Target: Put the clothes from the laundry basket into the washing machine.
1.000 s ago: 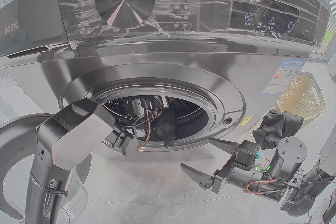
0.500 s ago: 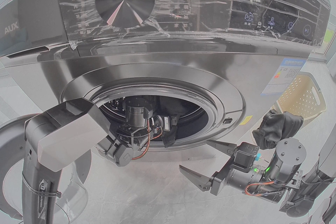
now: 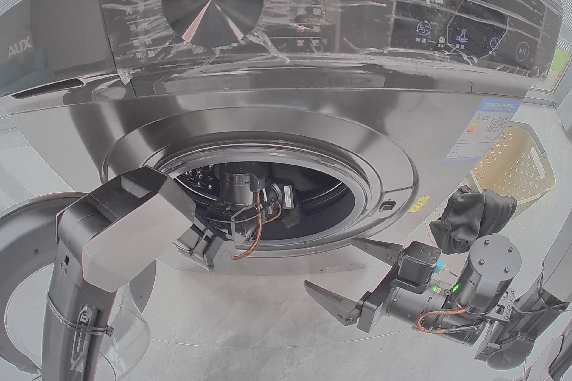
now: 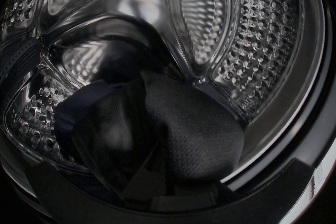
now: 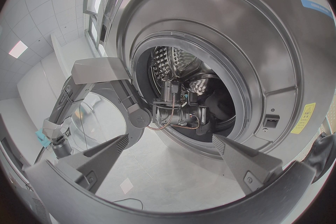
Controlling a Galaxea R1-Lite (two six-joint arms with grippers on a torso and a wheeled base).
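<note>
Dark garment now fully inside drum

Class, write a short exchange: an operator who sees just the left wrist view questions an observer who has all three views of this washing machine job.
Operator: I see dark clothes in the drum. Where is the right gripper?
Observer: It hangs open outside the washing machine, below the door opening.
Operator: Any clothes left at the laundry basket?
Observer: Yes, a dark garment sits at its near edge, right of the machine.
</note>
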